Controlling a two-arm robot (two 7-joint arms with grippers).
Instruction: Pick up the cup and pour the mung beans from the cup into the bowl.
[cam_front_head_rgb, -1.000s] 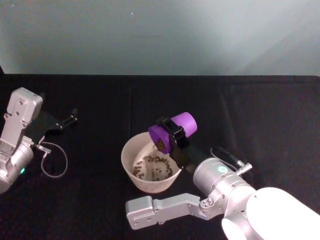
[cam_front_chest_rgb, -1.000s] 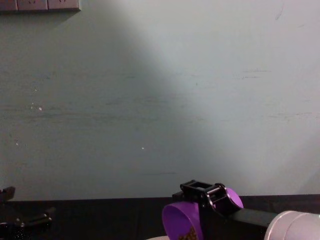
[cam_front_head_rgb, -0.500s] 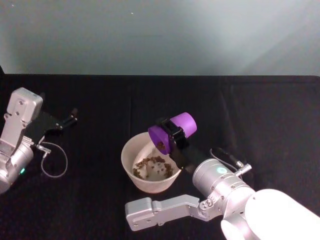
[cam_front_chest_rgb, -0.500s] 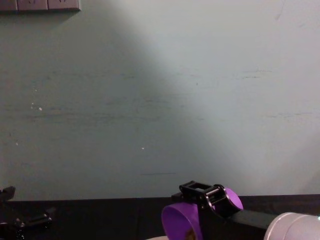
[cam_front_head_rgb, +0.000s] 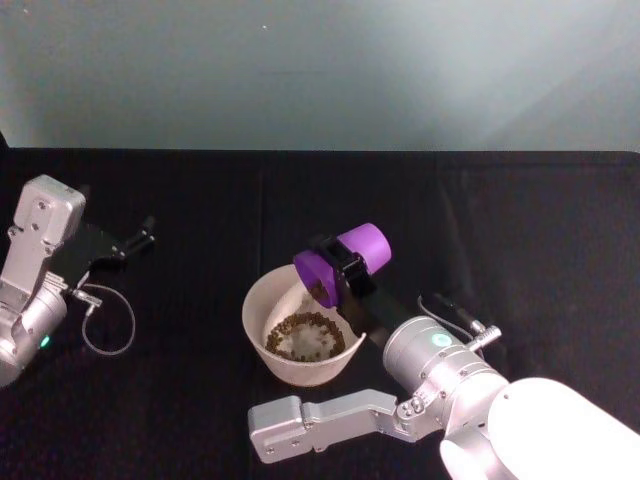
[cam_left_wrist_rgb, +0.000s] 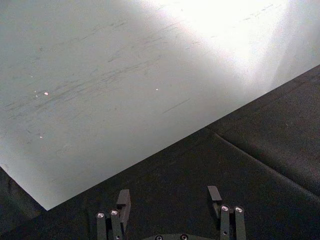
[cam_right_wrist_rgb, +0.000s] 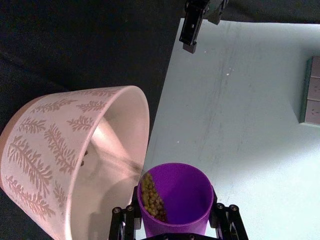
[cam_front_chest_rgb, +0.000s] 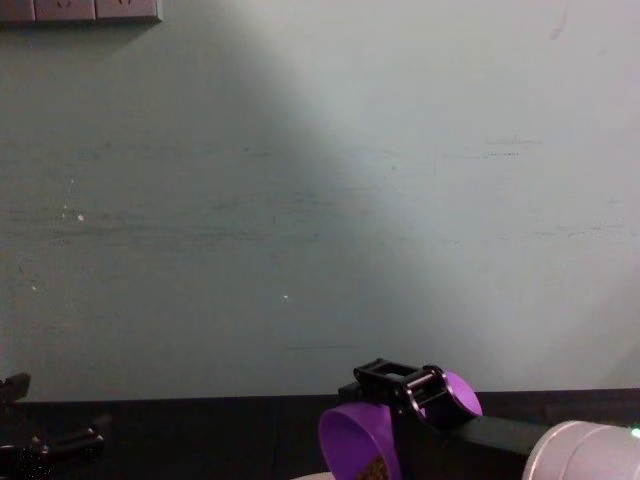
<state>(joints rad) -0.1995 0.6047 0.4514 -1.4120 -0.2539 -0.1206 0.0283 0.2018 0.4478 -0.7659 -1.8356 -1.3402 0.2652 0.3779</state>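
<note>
The purple cup (cam_front_head_rgb: 340, 262) hangs tipped on its side over the right rim of the bowl (cam_front_head_rgb: 252, 300), mouth facing down-left into it. My right gripper (cam_front_head_rgb: 348, 270) is shut on the cup. In the right wrist view a heap of mung beans (cam_right_wrist_rgb: 152, 197) lies along the left wall of the cup (cam_right_wrist_rgb: 182, 195), beside the pink leaf-patterned bowl (cam_right_wrist_rgb: 45, 150). A ring of mung beans (cam_front_head_rgb: 305, 335) lies in the bowl. The chest view shows the cup (cam_front_chest_rgb: 350, 452) in the right gripper (cam_front_chest_rgb: 405, 385). My left gripper (cam_left_wrist_rgb: 168, 200) is open and holds nothing, parked at the far left (cam_front_head_rgb: 142, 235).
A black cloth covers the table (cam_front_head_rgb: 520, 220), with a pale wall close behind. A thin cable loop (cam_front_head_rgb: 105, 325) lies by the left arm. My right arm's silver link (cam_front_head_rgb: 320, 420) stretches in front of the bowl. Wall sockets (cam_front_chest_rgb: 80, 10) sit high on the wall.
The cup has shifted slightly left and tipped a little more. Fewer beans show at its mouth and more lie in the bowl. The left arm has stayed put.
</note>
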